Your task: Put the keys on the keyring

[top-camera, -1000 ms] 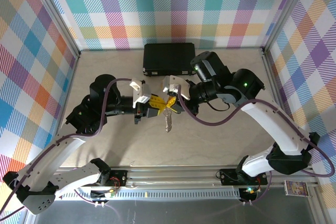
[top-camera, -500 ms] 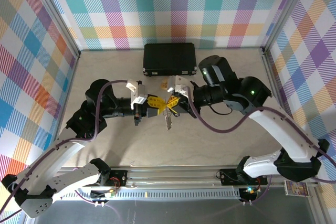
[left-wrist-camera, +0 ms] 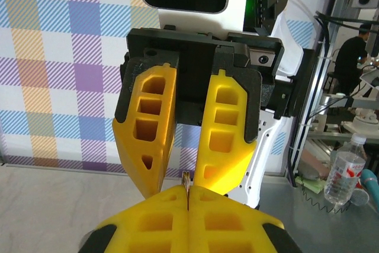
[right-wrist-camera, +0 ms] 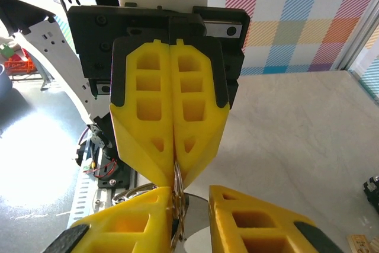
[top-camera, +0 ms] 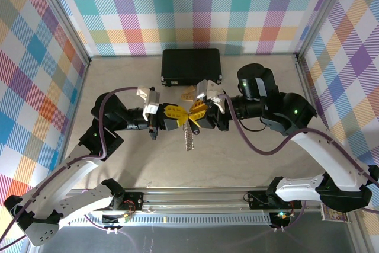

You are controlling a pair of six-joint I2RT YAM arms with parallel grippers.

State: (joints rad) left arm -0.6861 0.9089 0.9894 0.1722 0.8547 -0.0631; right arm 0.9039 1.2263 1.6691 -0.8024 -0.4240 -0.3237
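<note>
Above mid-table, left pincer (right-wrist-camera: 174, 169) clamped on keyring (right-wrist-camera: 177, 205), right pincer (left-wrist-camera: 185, 173) parted, black case (top-camera: 191, 67) closed behind.

A black rectangular case (top-camera: 191, 67) is set mid-way along the table's (top-camera: 154, 167) far edge; a small tan wooden piece (top-camera: 188, 93) is seen just before it.

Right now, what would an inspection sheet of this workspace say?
Surface: beige table, flat.
Job's things: keyring hangs below the meeting fingertips, pinched by the left gripper.
Clutter: black case at the back; tan piece just in front of it.
Grippers: left gripper shut on the keyring; right gripper open, facing it tip to tip.
Cables: purple cables loop along both arms.
Surroundings: plaid walls.
</note>
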